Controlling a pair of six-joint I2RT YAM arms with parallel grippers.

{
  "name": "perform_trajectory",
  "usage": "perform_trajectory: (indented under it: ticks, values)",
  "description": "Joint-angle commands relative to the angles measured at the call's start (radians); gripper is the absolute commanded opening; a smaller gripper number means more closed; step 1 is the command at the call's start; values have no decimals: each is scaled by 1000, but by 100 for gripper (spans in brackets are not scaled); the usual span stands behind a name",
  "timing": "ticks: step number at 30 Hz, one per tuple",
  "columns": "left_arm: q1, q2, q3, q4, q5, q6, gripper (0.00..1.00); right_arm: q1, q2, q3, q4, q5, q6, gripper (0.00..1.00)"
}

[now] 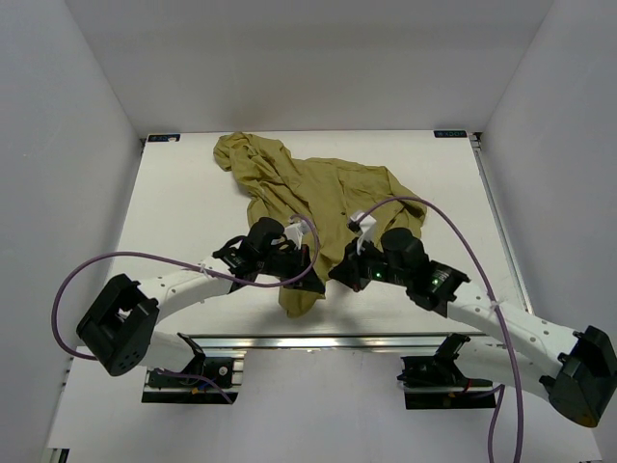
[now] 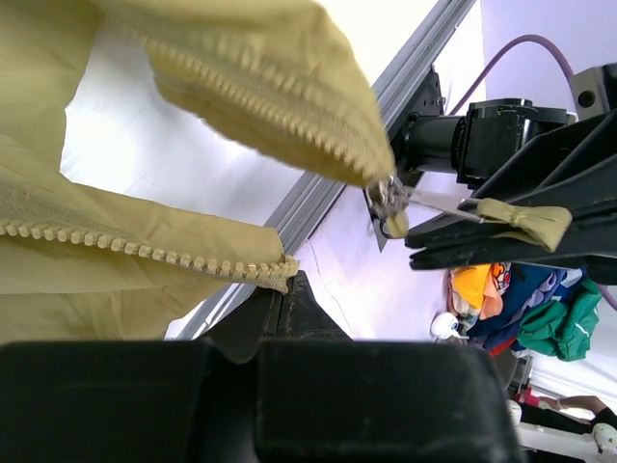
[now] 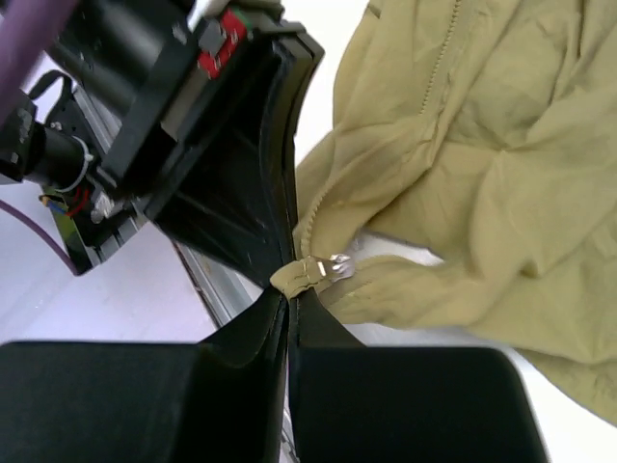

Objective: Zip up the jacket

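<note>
The olive-yellow jacket (image 1: 318, 193) lies rumpled in the middle of the table, hood at the far left, hem lifted near the front edge. My left gripper (image 1: 301, 258) is shut on the bottom end of one zipper tape (image 2: 275, 268), its fingertips (image 2: 289, 294) pinched together. My right gripper (image 1: 343, 270) is shut on the fabric pull tab (image 3: 294, 277) of the metal slider (image 3: 335, 264), which sits at the bottom of the other zipper side (image 2: 289, 106). In the left wrist view the slider (image 2: 388, 195) hangs apart from the held tape end, to its upper right.
An aluminium rail (image 1: 318, 340) runs along the table's near edge, just below both grippers. Purple cables (image 1: 453, 227) loop over the arms. White walls close in the table on three sides. Coloured clothes (image 2: 501, 299) lie off the table.
</note>
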Motion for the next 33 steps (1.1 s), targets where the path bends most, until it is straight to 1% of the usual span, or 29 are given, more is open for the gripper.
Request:
perform_trajectory:
  ticks: [1, 4, 7, 12, 13, 14, 17, 20, 21, 22, 23, 24, 25, 26, 27, 28, 29, 31, 32, 33]
  values:
    - [3, -46, 15, -19, 5, 23, 0, 4, 54, 70, 13, -22, -10, 0]
    - [2, -43, 9, -4, 33, 11, 0, 4, 77, 78, -3, -37, -6, 0]
    - [2, -60, -1, -25, 2, 10, 0, 4, 59, 50, -14, -73, -18, 0]
    - [2, -69, -3, -63, -7, 17, 0, 4, 33, -40, -155, -152, -15, 0]
    - [2, -60, -1, -72, -1, 26, 0, 4, 27, -61, -171, -186, -12, 0]
    - [3, -54, 2, -98, 0, 36, 0, 7, 13, -107, -181, -192, -7, 0]
    - [2, -34, 9, -155, 29, 62, 0, 17, 16, -170, -220, -218, -1, 0]
    - [2, -23, 0, -189, 65, 82, 0, 36, 47, -189, -234, -224, 8, 0]
    - [2, -18, -1, -201, 94, 86, 0, 41, 73, -192, -228, -224, 19, 5]
    - [2, -12, 5, -239, 100, 103, 3, 47, 86, -186, -232, -226, 31, 20]
    - [2, 5, 11, -266, 120, 118, 20, 49, 103, -178, -241, -223, 36, 26]
    - [-1, 14, 18, -290, 128, 144, 30, 50, 103, -166, -266, -220, 39, 36]
    - [-6, 20, 34, -336, 129, 154, 47, 52, 102, -158, -284, -197, 40, 39]
    - [-9, 25, 41, -359, 134, 169, 68, 52, 81, -151, -304, -182, 40, 42]
    - [-14, 34, 52, -382, 126, 180, 95, 52, 70, -141, -330, -159, 40, 46]
    - [-18, 38, 63, -425, 120, 197, 98, 52, 55, -113, -385, -107, 40, 53]
    - [-21, 45, 87, -451, 116, 210, 98, 52, 24, -99, -408, -93, 42, 57]
    - [-20, 58, 115, -515, 85, 230, 98, 52, -4, -71, -447, -36, 57, 61]
    - [-20, 60, 136, -528, 85, 230, 98, 52, -22, -66, -462, -30, 63, 61]
    - [-20, 55, 147, -542, 45, 235, 98, 50, -27, -63, -461, -24, 73, 61]
